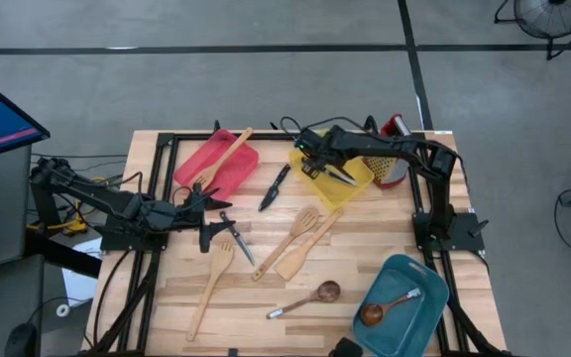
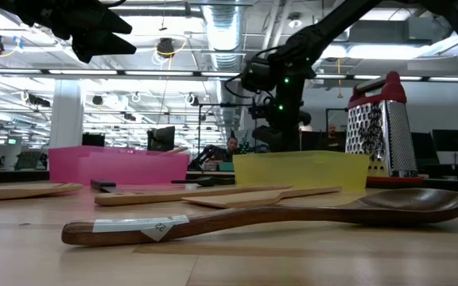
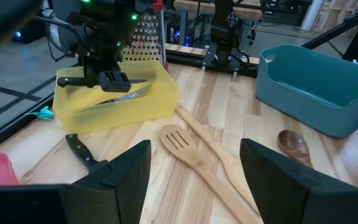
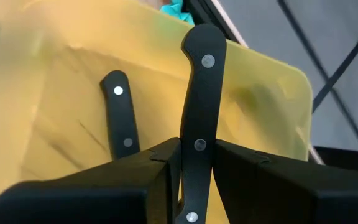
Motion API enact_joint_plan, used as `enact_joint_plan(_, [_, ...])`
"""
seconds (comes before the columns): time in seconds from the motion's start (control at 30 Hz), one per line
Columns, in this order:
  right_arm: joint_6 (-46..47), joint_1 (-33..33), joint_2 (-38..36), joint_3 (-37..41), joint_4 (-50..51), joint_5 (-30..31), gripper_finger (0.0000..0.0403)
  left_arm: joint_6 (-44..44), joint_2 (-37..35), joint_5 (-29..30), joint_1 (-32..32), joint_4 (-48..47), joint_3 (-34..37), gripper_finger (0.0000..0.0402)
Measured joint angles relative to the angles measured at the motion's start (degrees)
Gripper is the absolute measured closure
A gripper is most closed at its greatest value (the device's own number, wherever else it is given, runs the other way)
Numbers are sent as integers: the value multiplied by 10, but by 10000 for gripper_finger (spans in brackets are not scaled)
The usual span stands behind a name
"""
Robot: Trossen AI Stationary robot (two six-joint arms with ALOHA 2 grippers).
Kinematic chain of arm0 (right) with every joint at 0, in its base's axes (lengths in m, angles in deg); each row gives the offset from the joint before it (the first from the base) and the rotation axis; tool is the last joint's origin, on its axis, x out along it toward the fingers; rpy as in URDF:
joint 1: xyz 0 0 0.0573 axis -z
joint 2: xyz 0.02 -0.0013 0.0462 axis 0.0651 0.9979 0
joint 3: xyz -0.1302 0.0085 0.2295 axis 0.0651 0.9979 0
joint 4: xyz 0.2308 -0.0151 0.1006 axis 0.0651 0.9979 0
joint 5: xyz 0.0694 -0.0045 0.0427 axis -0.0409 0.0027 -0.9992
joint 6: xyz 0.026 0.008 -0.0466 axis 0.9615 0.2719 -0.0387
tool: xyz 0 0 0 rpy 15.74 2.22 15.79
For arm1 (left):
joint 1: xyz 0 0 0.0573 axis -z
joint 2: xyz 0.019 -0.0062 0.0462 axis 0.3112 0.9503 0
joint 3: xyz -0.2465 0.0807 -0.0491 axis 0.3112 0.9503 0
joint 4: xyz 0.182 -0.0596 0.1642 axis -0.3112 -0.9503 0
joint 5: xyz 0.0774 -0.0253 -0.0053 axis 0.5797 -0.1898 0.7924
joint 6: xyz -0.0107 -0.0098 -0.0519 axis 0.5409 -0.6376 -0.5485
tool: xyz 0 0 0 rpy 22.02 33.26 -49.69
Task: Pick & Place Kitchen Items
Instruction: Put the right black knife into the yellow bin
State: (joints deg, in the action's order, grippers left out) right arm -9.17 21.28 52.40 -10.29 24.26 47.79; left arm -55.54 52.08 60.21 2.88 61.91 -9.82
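On the left, our left gripper (image 1: pixel 209 234) hangs with fingers spread and empty near the bench's left edge, high above the table, near a small knife (image 1: pixel 238 237) and a wooden fork (image 1: pixel 209 287). Near the far edge, our right gripper (image 1: pixel 317 159) pinches a black-handled knife (image 4: pixel 199 118) by its handle above the yellow tray (image 1: pixel 345 188), where a second knife (image 4: pixel 120 118) already lies. If we let go from here, we judge the blade could strike that knife, bounce over the tray's wall, or tip toward the grater (image 1: pixel 393 149) just beside it.
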Motion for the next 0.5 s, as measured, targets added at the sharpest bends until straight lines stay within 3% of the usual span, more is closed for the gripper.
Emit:
enact_joint_plan(0.37, [-43, -6, 0, 1, 0, -29, 326, 4, 0, 0, 0, 0, 0, 174])
enact_joint_plan(0.5, [-41, -8, -1, 33, -44, -43, 326, 12, 0, 0, 0, 0, 0, 174])
